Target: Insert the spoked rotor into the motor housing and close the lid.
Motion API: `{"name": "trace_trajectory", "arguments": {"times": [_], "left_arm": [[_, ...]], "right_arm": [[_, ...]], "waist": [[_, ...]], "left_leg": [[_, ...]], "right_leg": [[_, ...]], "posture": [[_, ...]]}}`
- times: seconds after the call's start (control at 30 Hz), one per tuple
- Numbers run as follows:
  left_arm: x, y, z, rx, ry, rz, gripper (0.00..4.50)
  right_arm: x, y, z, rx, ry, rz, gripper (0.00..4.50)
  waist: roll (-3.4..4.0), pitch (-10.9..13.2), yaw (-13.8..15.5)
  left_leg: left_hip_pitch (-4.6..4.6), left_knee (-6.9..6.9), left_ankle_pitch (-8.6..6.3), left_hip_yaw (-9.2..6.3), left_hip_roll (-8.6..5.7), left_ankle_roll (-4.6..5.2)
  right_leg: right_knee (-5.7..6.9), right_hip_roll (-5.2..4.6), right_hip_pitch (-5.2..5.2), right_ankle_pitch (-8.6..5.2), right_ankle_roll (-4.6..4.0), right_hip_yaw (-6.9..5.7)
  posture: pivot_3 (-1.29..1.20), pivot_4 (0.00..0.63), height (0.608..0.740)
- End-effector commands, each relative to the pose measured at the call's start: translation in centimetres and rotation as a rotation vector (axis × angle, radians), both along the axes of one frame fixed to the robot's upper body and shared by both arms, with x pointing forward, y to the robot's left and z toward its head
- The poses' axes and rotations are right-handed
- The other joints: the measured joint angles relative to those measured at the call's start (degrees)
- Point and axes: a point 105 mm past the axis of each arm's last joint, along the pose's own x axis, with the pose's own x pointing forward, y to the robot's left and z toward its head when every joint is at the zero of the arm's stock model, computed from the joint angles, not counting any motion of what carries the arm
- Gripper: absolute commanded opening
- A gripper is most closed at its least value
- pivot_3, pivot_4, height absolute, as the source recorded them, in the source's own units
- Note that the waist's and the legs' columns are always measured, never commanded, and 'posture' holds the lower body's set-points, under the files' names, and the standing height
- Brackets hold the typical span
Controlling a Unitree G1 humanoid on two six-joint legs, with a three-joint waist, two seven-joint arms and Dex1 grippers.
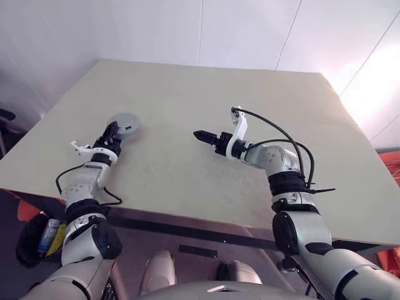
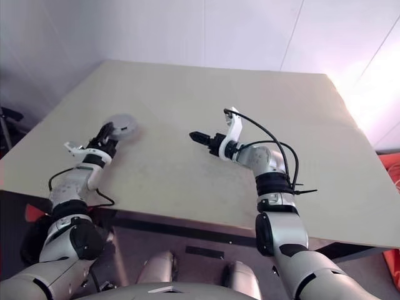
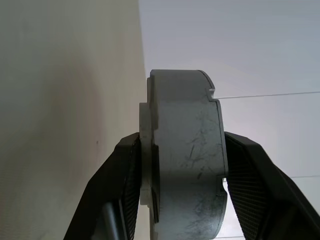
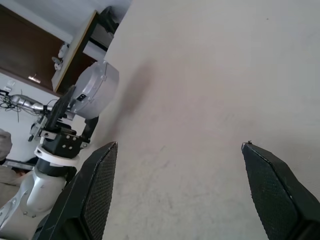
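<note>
The left end effector is clamped on a round silvery-grey motor part, its two black fingers pressed against the part's two flat faces; whether this is the motor housing with rotor and lid already fitted cannot be told, as its underside is hidden. The part is held flat just over the counter, near the counter's left edge and well back from the front edge. The right end effector hangs near the middle of the counter with its fingers spread wide and nothing between them, pointing toward the left one, with a broad bare stretch of beige surface between the two. The counter's far and right portions lie open, ending at a white panelled wall. No writing or label can be read on the part.
</note>
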Motion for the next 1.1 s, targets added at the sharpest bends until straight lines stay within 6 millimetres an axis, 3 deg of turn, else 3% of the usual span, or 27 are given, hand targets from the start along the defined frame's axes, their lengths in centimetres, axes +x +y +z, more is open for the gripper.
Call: {"name": "trace_trajectory", "arguments": {"times": [0.03, 0.2, 0.43, 0.47, 0.63, 0.8, 0.97, 1.1], "left_arm": [[0.4, 0.7, 1.1, 0.038, -0.027, 0.023, 2.26], [0.7, 0.9, 0.7, 0.092, 0.005, 0.035, 2.26], [0.9, 1.7, -0.1, 0.089, 0.064, 0.068, 4.37], [1.0, 1.8, -0.3, 0.088, 0.075, 0.073, 4.48], [0.8, 2.8, -1.0, 0.091, 0.123, 0.119, 4.48], [0.1, 5.4, -3.0, 0.126, 0.265, 0.260, 4.48], [-2.7, 9.7, -6.2, 0.250, 0.529, 0.503, 4.48], [-5.1, 12.1, -7.5, 0.374, 0.685, 0.615, 4.48]], "right_arm": [[-0.1, -0.2, 1.5, 0.031, -0.056, -0.003, 4.47], [-0.2, -0.4, 1.3, 0.018, -0.057, -0.010, 4.47], [0.1, -0.6, 1.4, 0.017, -0.062, -0.025, 4.50], [0.1, -0.6, 1.4, 0.016, -0.061, -0.027, 4.50], [0.2, -0.6, 1.4, 0.016, -0.059, -0.032, 4.50], [0.4, -0.6, 1.3, 0.014, -0.055, -0.037, 4.50], [0.4, -0.6, 1.2, 0.012, -0.046, -0.033, 4.50], [0.4, -0.6, 1.2, 0.013, -0.042, -0.028, 4.50]], "waist": [[-0.01, 0.00, -0.03], [-0.01, -0.01, -0.15], [-0.01, -0.01, -0.21], [-0.01, -0.01, -0.19], [0.00, -0.01, -0.24], [0.05, -0.03, -0.75], [0.33, -0.22, -2.96], [0.89, -0.56, -5.97]], "left_leg": [[0.01, 0.00, 0.00, 0.00, 0.00, 0.00], [0.06, 0.00, 0.00, 0.01, 0.02, 0.00], [0.21, -0.01, 0.00, 0.01, 0.02, -0.01], [0.22, -0.01, 0.00, 0.02, 0.02, -0.01], [0.39, -0.02, 0.02, 0.03, 0.02, -0.04], [1.02, -0.16, 0.06, 0.07, 0.04, -0.12], [2.29, -0.72, 0.07, 0.11, -0.01, -0.13], [3.01, -0.92, 0.03, -0.13, 0.11, -0.28]], "right_leg": [[0.00, 0.00, 0.00, 0.00, 0.00, 0.00], [0.02, 0.00, 0.01, 0.00, 0.00, 0.01], [0.02, 0.00, 0.14, -0.01, 0.00, 0.01], [0.02, 0.00, 0.15, -0.01, 0.00, 0.01], [0.04, 0.00, 0.26, -0.02, 0.01, 0.02], [0.04, 0.00, 0.70, -0.23, 0.32, 0.04], [-0.19, 0.01, 1.66, -0.29, 0.37, 0.03], [-0.66, 0.00, 1.68, -0.30, 0.39, -0.65]], "posture": [[0.00, 0.000, 0.740], [0.00, 0.000, 0.740], [0.00, 0.000, 0.740], [0.00, 0.000, 0.740], [0.00, 0.000, 0.740], [0.00, 0.000, 0.740], [0.00, 0.000, 0.740], [0.00, 0.000, 0.740]]}}
